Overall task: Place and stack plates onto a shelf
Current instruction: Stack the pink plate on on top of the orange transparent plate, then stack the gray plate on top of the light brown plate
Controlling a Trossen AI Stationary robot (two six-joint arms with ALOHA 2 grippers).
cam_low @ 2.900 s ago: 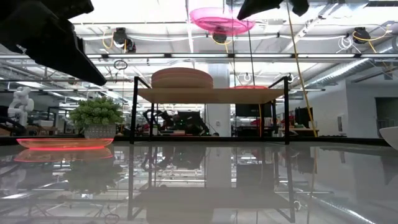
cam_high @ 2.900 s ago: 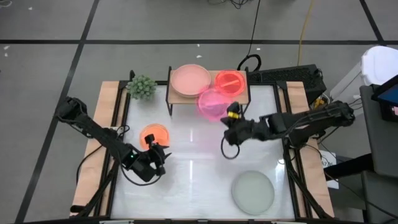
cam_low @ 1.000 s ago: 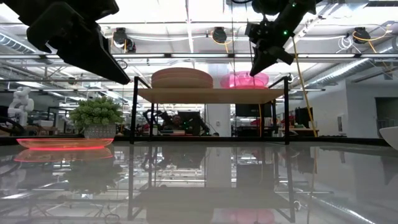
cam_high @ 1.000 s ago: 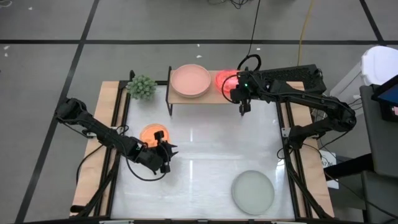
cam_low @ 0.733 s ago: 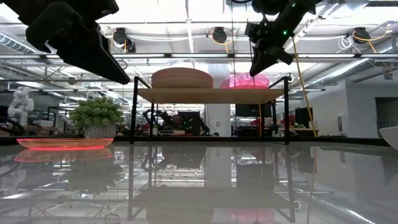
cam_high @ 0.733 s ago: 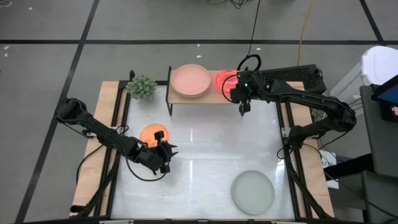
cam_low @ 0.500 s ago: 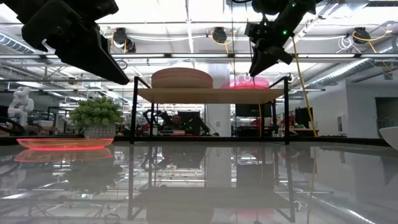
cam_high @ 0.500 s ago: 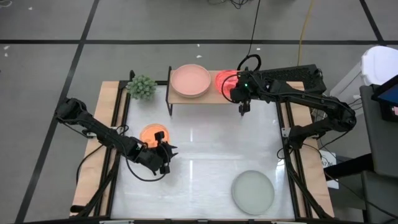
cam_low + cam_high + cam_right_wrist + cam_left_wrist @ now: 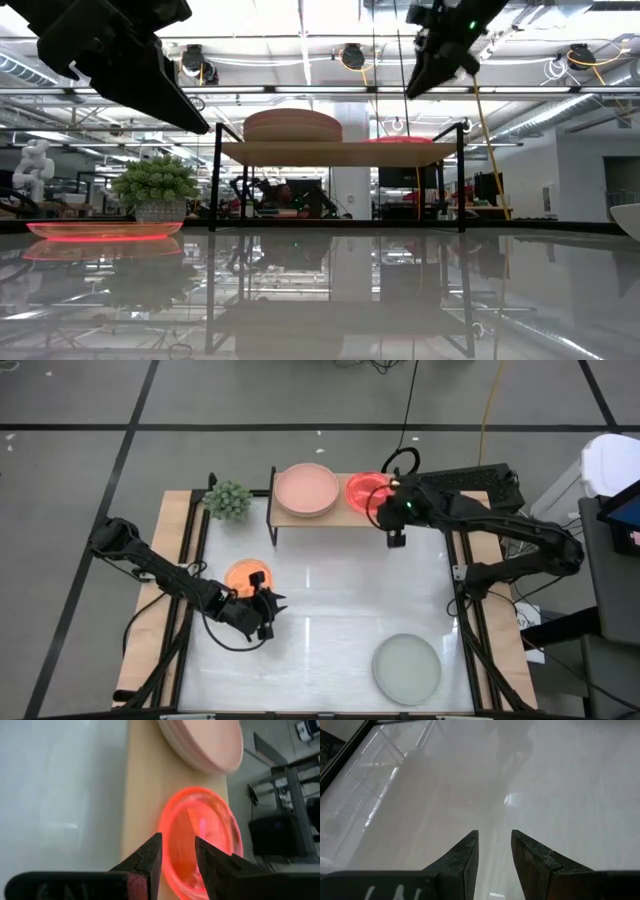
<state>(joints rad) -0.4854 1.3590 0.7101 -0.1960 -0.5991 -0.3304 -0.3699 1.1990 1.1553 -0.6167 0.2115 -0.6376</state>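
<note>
The shelf (image 9: 341,511) stands at the table's far edge. It carries a stack of matte pink plates (image 9: 307,489) and, to their right, a stack of translucent orange and magenta plates (image 9: 366,490). My right gripper (image 9: 177,851) hangs open above the near edge of the translucent plates (image 9: 200,840), clear of them in the low view (image 9: 413,88). One orange translucent plate (image 9: 247,575) lies flat on the table at the left. My left gripper (image 9: 267,614) hovers open just to the near right of it. A pale grey-green plate (image 9: 407,668) lies near the front right.
A small potted plant (image 9: 228,499) stands left of the shelf. Black frame rails and wooden strips run along the table's left and right sides. Bare white table top (image 9: 340,590) lies between the shelf and the grey-green plate. Cables hang behind the shelf.
The magenta plate, propped high on the shelf's right side a second ago, has settled flat onto the orange plate there. My right gripper has come away from it, rising and shifting a little toward the table's right edge.
</note>
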